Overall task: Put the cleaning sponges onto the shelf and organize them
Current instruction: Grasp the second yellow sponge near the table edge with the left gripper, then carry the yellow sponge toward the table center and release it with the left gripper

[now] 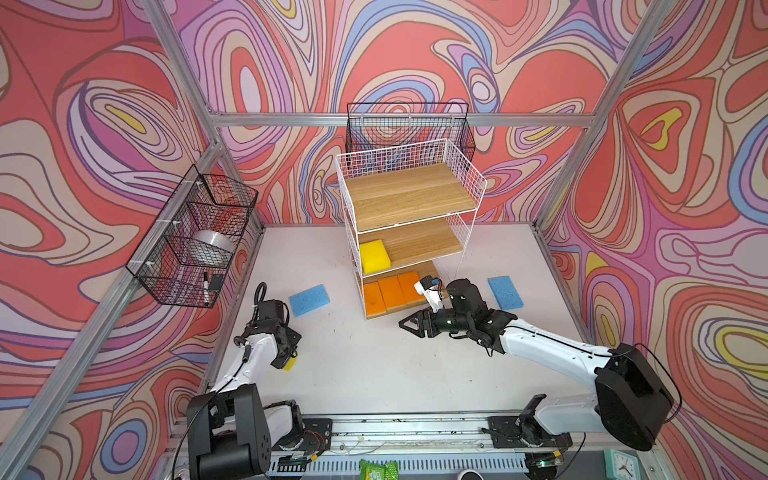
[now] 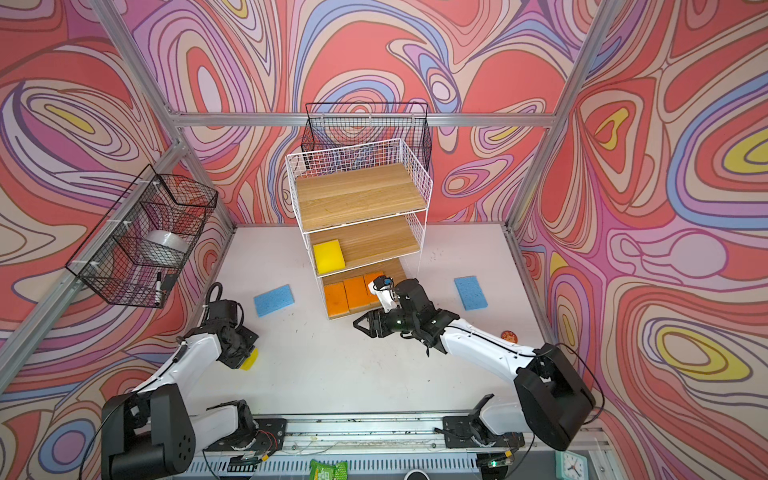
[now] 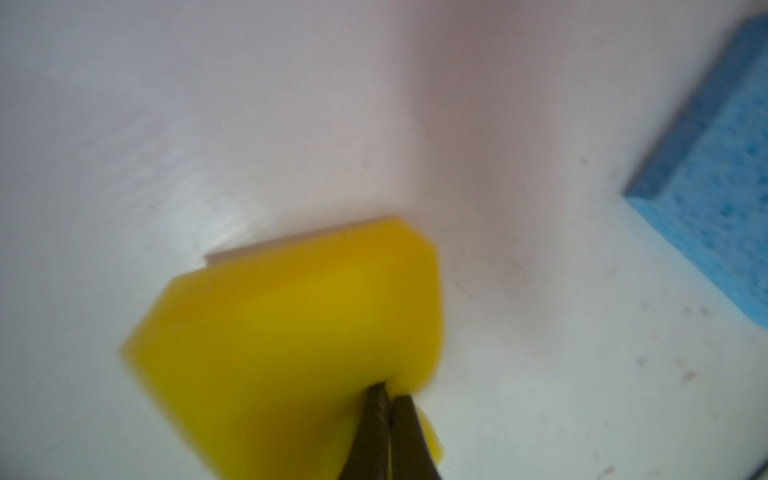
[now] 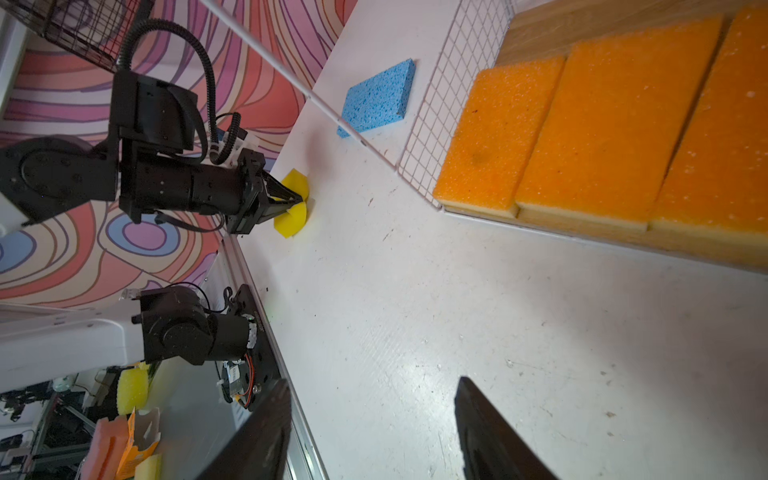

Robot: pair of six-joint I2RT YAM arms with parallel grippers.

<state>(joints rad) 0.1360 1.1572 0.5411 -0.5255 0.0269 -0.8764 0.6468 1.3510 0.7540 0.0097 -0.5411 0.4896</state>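
Yellow foam bulges on either side of the left gripper [image 3: 388, 395], whose jaws are pinched almost together on the yellow sponge [image 3: 291, 332]. The sponge buckles around them in the right wrist view. This grip sits at about 8 o'clock on the worktop [image 1: 374, 374], close to its edge. In both top views only a corner of the sponge shows under the wrist. Whether the sponge touches the worktop or hangs just above it cannot be told.

At 12 o'clock stands the shelf [image 1: 411, 199], with three wooden boards in a white wire frame. A second yellow sponge [image 1: 374, 256] lies flat on the middle board, at that board's 8 o'clock corner. On the bottom board three orange sponges [image 1: 390, 293] lie flat in a row with their long sides touching. The right wrist view shows their cream undersides at the near edge.

Two blue sponges lie flat on the worktop, well apart. The left blue sponge [image 1: 309, 300] is at 10 o'clock, near the left arm. The right blue sponge [image 1: 505, 292] is at 2 o'clock, beyond the right arm.

The right gripper [image 1: 409, 324] hovers just in front of the bottom board, near the worktop's middle. Its tip points toward 9 o'clock, and its jaws are spread wide with nothing between them.
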